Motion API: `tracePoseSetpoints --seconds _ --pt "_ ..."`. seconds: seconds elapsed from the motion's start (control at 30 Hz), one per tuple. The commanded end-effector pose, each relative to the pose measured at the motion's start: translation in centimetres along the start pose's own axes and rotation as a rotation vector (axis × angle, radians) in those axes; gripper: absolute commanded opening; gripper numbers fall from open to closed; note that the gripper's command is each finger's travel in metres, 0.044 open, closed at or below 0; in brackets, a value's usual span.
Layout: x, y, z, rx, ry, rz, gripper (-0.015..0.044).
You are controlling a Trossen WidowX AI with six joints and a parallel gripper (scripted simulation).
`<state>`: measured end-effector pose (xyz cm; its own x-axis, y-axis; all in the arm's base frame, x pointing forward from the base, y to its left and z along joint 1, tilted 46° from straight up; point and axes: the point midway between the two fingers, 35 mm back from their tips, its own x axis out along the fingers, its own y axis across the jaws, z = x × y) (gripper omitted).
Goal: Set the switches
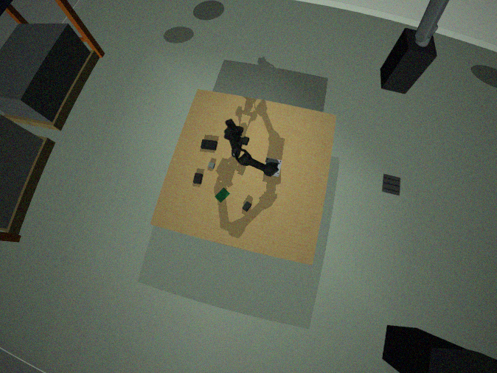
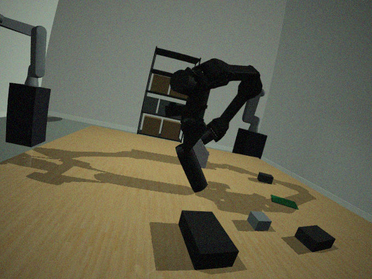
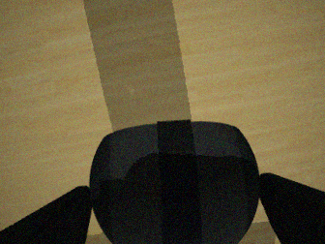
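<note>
My gripper (image 2: pixel 186 150) (image 3: pixel 176 191) is above the bench in the exterior view. In the wrist view its two black fingertips press on both sides of a large dark, round-sided body with a black band along its middle. This looks like the dark controller unit (image 2: pixel 194 173) (image 3: pixel 222 194), held tilted with its lower end on the bench top (image 2: pixel 105 210) (image 1: pixel 288 225). No switches, numbers or label squares can be made out on it in any view. In the top view it cannot be told from the black arm (image 1: pixel 256 162).
A large black block (image 1: pixel 209 144) (image 2: pixel 207 240), a smaller black block (image 1: pixel 197 178) (image 2: pixel 314 239), a grey cube (image 1: pixel 211 164) (image 2: pixel 259 220), a green board (image 1: pixel 222 194) (image 2: pixel 283 202) and a small dark block (image 1: pixel 246 206) (image 2: pixel 265 177) lie on the bench. Arm shadows cross it.
</note>
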<state>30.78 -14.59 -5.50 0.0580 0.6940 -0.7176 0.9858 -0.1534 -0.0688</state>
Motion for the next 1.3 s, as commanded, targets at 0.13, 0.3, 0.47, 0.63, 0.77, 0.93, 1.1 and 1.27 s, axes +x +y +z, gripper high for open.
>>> tracePoseSetpoints --seconds 0.13,0.3,0.47,0.63,0.77,0.93,1.1,1.27 --pt "-0.2 0.0 -1.0 0.007 0.013 0.002 0.0336" --pt "-0.3 0.0 -1.4 0.007 0.013 0.002 0.0336" --pt "-0.4 0.0 -1.8 0.007 0.013 0.002 0.0336" --pt "-0.5 0.0 -2.2 0.007 0.013 0.002 0.0336" --pt "-0.6 0.0 -2.5 0.007 0.013 0.002 0.0336" --pt "-0.7 0.0 -2.9 0.007 0.014 0.002 0.0336" --pt "-0.7 0.0 -3.3 0.007 0.014 0.001 0.0336" --pt "-0.8 0.0 -3.7 0.007 0.014 0.001 0.0336"
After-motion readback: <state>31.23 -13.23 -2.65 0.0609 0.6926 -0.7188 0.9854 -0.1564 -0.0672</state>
